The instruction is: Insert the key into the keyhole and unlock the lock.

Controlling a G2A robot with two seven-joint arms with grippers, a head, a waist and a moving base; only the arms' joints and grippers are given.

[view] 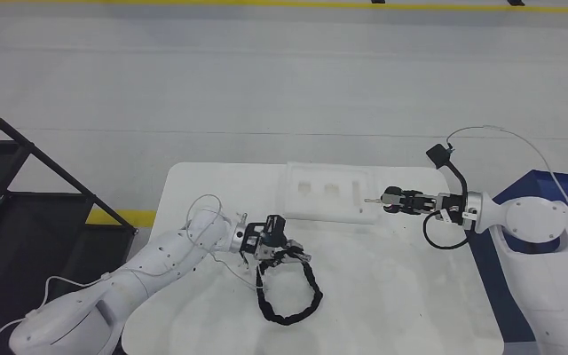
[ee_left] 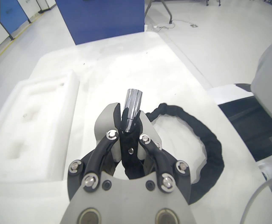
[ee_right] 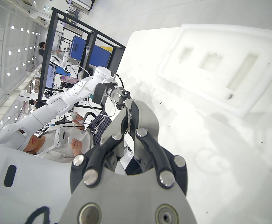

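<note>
The left gripper [ee_left: 130, 115] is clamped on the lock [ee_left: 133, 99]. The right gripper [view: 389, 199] seems to pinch the key [view: 373, 201], well apart from it. Insertion is not yet done.

White table [view: 399, 302], rounded corners, brightly lit from above, soft shadows on its top. Pale grey floor [view: 266, 80] on all sides of table, faint seams running across it. Yellow line [view: 266, 3] on floor well beyond table's far edge. Short yellow strip [view: 120, 216] on floor just off table's left side. Black frame [view: 40, 164] with slanted bar near that same left side, apart from table. Blue panel [ee_left: 99, 19] upright just past one short end of table. Rows of small ceiling lights [ee_right: 12, 27] far beyond table, over an open hall.
</note>
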